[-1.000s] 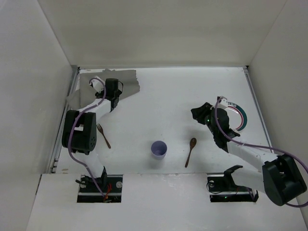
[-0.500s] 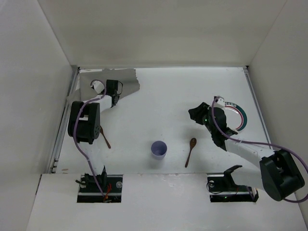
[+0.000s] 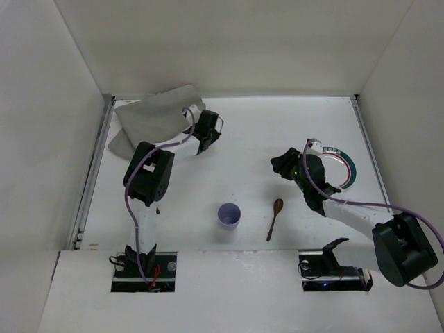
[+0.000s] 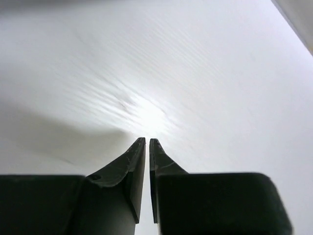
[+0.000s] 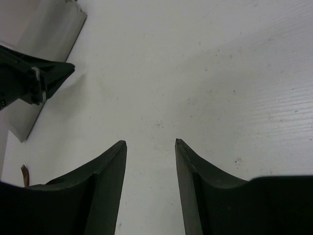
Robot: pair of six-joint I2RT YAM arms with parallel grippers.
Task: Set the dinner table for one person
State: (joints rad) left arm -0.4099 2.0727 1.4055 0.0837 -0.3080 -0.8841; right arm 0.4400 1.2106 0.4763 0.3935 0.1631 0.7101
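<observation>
The dinner table (image 3: 277, 125) is the white surface. A grey placemat (image 3: 156, 111) lies bunched and partly raised at the back left. My left gripper (image 3: 202, 139) is at its right edge; in the left wrist view the gripper (image 4: 147, 140) is shut, with bare white table at its tips. My right gripper (image 3: 279, 164) is open and empty over bare table, as its wrist view (image 5: 149, 143) shows. A green-rimmed plate (image 3: 347, 166) lies just right of it. A lavender cup (image 3: 229, 215) and a wooden spoon (image 3: 275, 216) sit near the front.
A wooden fork (image 3: 158, 209) is almost wholly hidden under the left arm; its end shows in the right wrist view (image 5: 23, 171). White wall panels (image 3: 62, 139) close in the table on the left, back and right.
My left gripper has swung right from the back left corner, and the placemat has risen and bunched with it. The right gripper has shifted slightly left.
</observation>
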